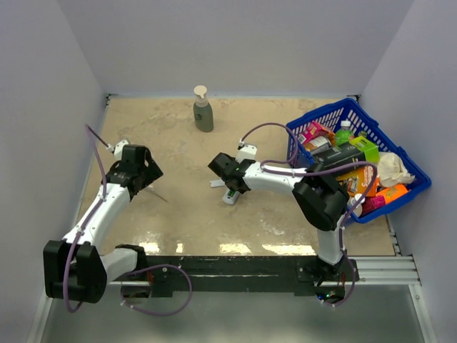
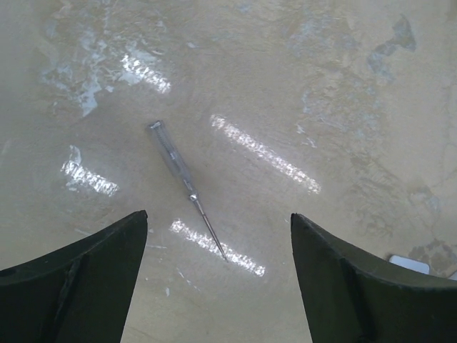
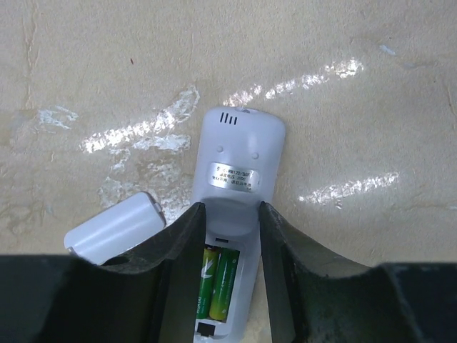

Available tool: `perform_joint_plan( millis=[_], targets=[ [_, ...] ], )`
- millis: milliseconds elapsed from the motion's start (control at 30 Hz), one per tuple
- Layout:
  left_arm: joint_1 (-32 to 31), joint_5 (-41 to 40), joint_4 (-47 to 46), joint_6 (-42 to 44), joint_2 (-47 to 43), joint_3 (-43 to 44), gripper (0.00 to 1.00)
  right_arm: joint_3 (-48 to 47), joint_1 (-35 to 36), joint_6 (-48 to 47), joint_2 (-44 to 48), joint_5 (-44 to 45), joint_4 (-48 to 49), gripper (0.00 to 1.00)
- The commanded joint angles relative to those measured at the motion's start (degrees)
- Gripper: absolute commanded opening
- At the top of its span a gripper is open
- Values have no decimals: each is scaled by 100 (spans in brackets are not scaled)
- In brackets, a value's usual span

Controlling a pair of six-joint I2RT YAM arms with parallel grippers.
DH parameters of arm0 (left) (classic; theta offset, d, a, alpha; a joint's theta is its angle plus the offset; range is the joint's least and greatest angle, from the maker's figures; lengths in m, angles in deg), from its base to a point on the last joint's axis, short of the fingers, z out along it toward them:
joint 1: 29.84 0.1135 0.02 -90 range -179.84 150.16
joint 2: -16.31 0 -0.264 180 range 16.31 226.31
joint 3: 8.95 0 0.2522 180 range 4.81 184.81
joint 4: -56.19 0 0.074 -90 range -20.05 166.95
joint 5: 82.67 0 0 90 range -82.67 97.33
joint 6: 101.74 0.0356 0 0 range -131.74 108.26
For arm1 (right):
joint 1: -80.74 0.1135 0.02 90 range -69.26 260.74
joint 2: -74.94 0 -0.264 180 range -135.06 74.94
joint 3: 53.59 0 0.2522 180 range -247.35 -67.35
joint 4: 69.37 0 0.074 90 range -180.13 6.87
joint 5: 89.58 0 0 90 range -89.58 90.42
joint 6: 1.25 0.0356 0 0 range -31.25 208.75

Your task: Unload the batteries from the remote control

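Left gripper (image 2: 218, 220) hangs wide open and empty over the left part of the beige marbled counter (image 1: 178, 225), its dark fingers on either side of a thin grey stick with a clear handle (image 2: 175, 161) that lies flat and untouched. Further right, near the counter's far edge, stands a grey-green pump bottle (image 1: 203, 114), well apart from the work. Around the middle of the counter lies a small flat white rectangular cover piece (image 3: 114, 229), off the remote and just beside it on its left, so the opening step looks done. Next to it the slim light grey-white plastic remote control (image 3: 239, 153) rests with its back up and its recess exposed, and two slim green cylindrical batteries (image 3: 216, 282) lie side by side in it, neither lifted. The right gripper (image 3: 228, 214) is down over the remote, half closed, its fingers flanking the body at the recess; whether they press on it cannot be told. At the right edge sits a blue plastic basket (image 1: 321, 114) full of packets. By my judgement the unloading itself remains: both batteries have yet to come out.
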Motion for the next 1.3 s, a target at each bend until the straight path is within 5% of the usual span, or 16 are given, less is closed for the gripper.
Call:
perform_joint_plan(
  millis=[0, 467, 900, 1000, 1133, 1267],
  targets=[
    [239, -379, 177, -481, 359, 195, 84, 251, 59, 68, 14, -166, -118, 39],
    [371, -115, -552, -1114, 1142, -139, 77, 901, 68, -450, 770, -105, 505, 40],
    [371, -378, -667, -1624, 2029, -341, 59, 1174, 68, -890, 1508, 116, 699, 41],
    [371, -396, -710, -1624, 2135, -411, 50, 1262, 50, -978, 1570, 97, 796, 42],
    [371, -239, -825, -1361, 2223, -481, 20, 1332, 50, -1328, 1666, -217, 1163, 41],
    [371, -273, -623, -1115, 2224, -341, 15, 1420, 50, -1488, 1860, -561, 1428, 42]
  ],
)
